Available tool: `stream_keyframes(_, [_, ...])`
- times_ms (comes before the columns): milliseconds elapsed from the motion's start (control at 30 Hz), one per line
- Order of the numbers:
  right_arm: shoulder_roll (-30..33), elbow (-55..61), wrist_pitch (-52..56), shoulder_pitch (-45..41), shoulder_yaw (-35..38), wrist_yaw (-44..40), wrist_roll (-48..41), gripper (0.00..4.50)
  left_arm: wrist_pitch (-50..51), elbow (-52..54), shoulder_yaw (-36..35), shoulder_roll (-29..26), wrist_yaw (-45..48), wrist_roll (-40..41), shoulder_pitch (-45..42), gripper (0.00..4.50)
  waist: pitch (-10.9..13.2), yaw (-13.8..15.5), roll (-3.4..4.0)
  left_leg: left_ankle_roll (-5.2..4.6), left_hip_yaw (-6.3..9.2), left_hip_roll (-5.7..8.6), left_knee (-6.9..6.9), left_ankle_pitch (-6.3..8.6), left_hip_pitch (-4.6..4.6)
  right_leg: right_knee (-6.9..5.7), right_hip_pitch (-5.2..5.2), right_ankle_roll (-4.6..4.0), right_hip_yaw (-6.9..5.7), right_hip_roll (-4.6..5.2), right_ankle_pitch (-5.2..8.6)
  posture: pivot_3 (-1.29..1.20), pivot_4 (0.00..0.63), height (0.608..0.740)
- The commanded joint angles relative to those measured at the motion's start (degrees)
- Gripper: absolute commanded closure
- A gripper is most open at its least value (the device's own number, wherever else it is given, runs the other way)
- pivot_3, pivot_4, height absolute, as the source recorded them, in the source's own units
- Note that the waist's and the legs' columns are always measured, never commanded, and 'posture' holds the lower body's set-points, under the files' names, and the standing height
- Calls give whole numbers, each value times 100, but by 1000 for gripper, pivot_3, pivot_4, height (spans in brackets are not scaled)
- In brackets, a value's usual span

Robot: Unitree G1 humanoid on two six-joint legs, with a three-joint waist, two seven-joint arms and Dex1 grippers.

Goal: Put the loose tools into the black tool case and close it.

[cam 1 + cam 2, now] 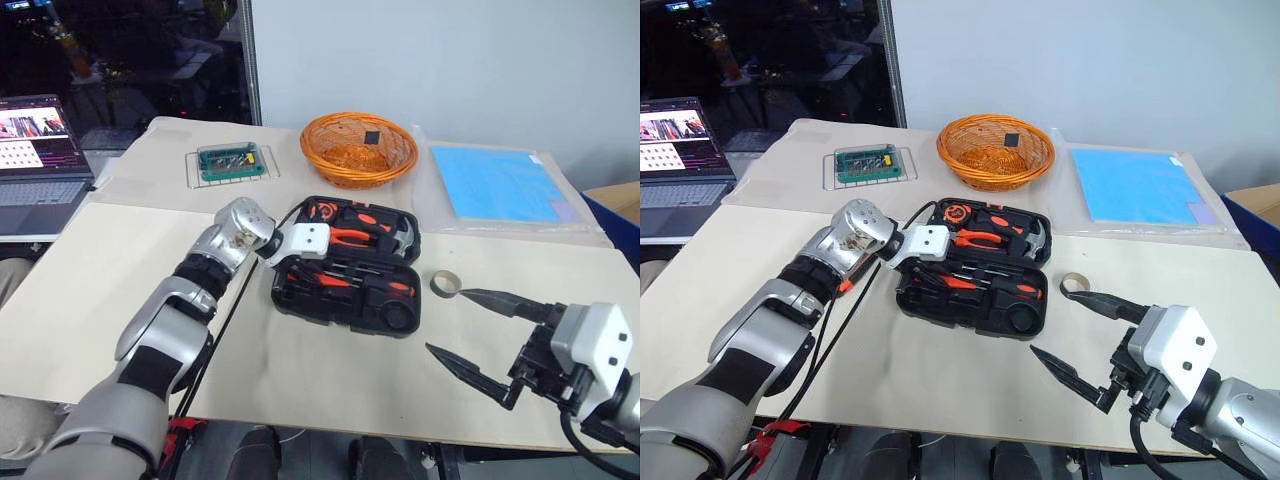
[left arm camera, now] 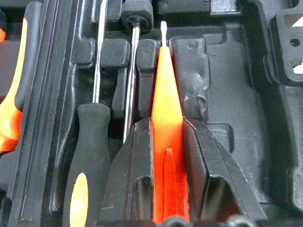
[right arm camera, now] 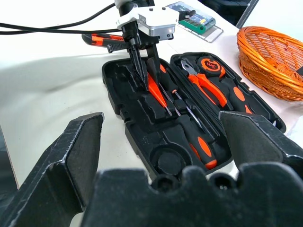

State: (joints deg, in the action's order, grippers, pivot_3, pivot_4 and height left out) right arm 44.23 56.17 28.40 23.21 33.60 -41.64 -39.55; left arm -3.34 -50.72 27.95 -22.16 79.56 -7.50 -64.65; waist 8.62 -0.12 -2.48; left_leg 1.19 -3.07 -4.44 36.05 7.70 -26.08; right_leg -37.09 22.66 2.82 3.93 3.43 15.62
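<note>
A laptop sits at the far left edge of the scene, well left of the open black tool case that lies near the middle of the pale table. Behind the case and to its left rests a green circuit board on a clear tray. At the case's left end, the left gripper points down into the near half, its two black fingers clamped on an orange-handled screwdriver whose tip lies over a moulded recess. Beside that recess, two more screwdrivers already lie in their slots. Just outside the case's left end, an orange-black utility knife lies on the table. The far half of the case holds orange-handled pliers, a tape measure and a hammer. Directly behind the case stands an orange wicker basket. Just right of the case, a small greyish tape roll lies loose on the table. Farther right and nearer the camera than the case, the right gripper hovers with its fingers spread wide, holding nothing. Behind it, a blue sheet lies flat.
</note>
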Motion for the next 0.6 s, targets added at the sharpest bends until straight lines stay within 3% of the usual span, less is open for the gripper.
stream_keyframes(33, [88, 14, 5, -107, -79, 40, -66, 0, -18, -158, 43, -16, 39, -268, -49, 4057, 0, -6, 0, 0, 0, 0, 0, 0, 4, 0, -4, 0, 0, 0, 0, 0, 150, 740])
stream_keyframes(100, [91, 15, 3, -114, -101, 52, -63, 0, 34, -185, 43, 4, 119, -294, -69, 4057, 0, -5, 0, 0, 0, 0, 0, 0, 12, 0, -12, 0, 0, 0, 0, 0, 150, 740])
stream_keyframes(167, [92, 22, 2, -123, -115, 67, -69, 0, 64, -187, -36, 36, 123, -263, -94, 3047, 0, -13, 0, 0, 1, 0, 0, 0, 15, 0, -15, 1, -1, 0, 2, 0, 150, 740])
stream_keyframes(200, [88, 30, -2, -115, -120, 71, -65, 0, 75, -190, -98, 50, 60, -246, -106, 2874, 0, -24, 0, 0, 1, 0, 0, 0, 15, 0, -16, 1, -1, 0, 2, 0, 150, 740])
stream_keyframes(300, [78, 60, -6, -98, -132, 94, -67, 0, 233, 22, -509, 2, 102, 111, -144, 1746, 1, -29, -1, 0, 3, 0, -1, 0, 11, 0, -13, 1, -1, 0, 1, 0, 150, 740])
stream_keyframes(400, [59, 63, -26, -86, -170, 103, -47, 0, 804, 517, -1059, -98, 220, 671, -11, 1746, 2, -34, -1, 0, 7, 1, 0, 0, 1, -1, -5, 0, -2, -1, 1, 0, 150, 740])
stream_keyframes(533, [59, -15, -57, -208, -331, 127, -2, 0, 2067, 1487, -1859, -202, -69, 1449, 534, 2837, 0, -71, 2, 0, 8, 2, 0, 0, 0, 0, -7, -2, -2, 0, 0, 0, 150, 740])
stream_keyframes(600, [67, -59, -54, -300, -409, 140, 3, 0, 2359, 1922, -2108, -160, -505, 1581, 901, 3612, 0, -78, 3, -1, 8, 1, -2, 0, 4, -2, -8, -4, -2, 0, 0, 0, 150, 740])
